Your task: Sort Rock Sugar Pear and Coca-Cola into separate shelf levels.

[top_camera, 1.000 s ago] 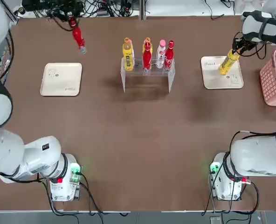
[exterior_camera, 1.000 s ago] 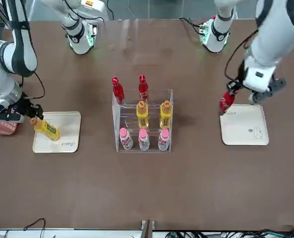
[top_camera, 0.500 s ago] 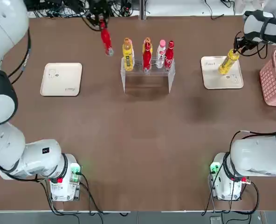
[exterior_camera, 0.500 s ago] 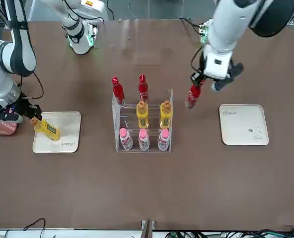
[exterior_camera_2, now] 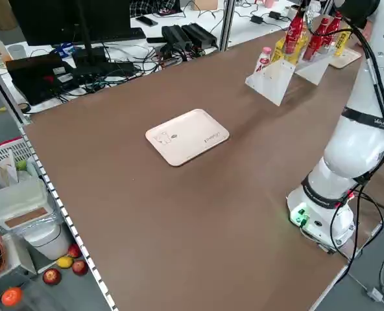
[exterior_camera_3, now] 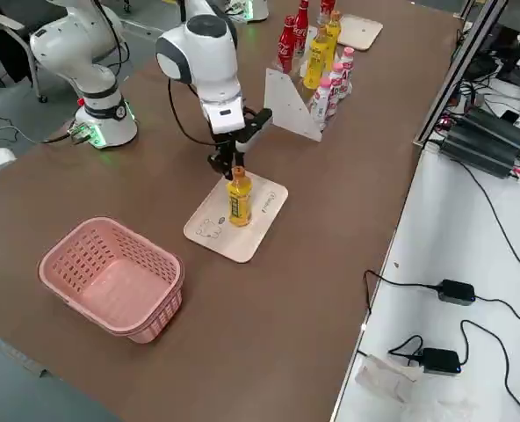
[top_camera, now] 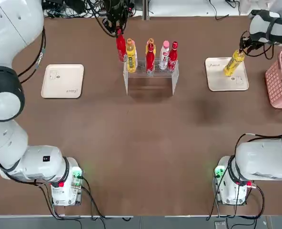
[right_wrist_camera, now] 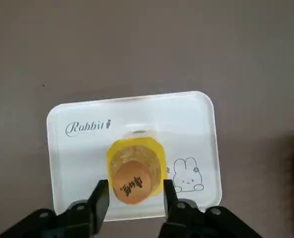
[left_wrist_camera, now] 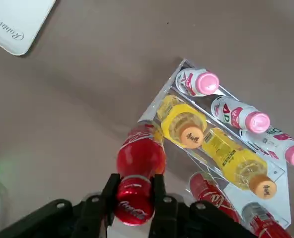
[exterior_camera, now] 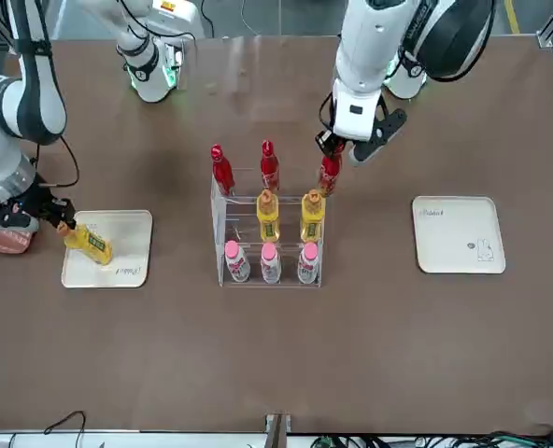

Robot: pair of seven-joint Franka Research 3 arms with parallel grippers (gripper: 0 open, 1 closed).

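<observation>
Gripping a Coca-Cola [exterior_camera: 330, 174] by the cap, the left gripper [exterior_camera: 333, 147] is held beside the shelf levels [exterior_camera: 222, 233]; a Rock Sugar Pear [top_camera: 234, 62] on the tray [top_camera: 217, 81] is between the open right gripper [top_camera: 242, 47] fingers.

White rounded arm shells, black joint bands, black cables (bases glow green).

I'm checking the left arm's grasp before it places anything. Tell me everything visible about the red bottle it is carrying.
The slim red Coca-Cola bottle looks like plastic, with a red cap and white lettering. The left gripper is shut on its cap and neck, and nothing else appears to touch it. It hangs nearly upright, off the table, at the end of the clear acrylic three-tier stand nearer the robot's left, level with the two red bottles already standing in the stand's row nearest the robot.
</observation>
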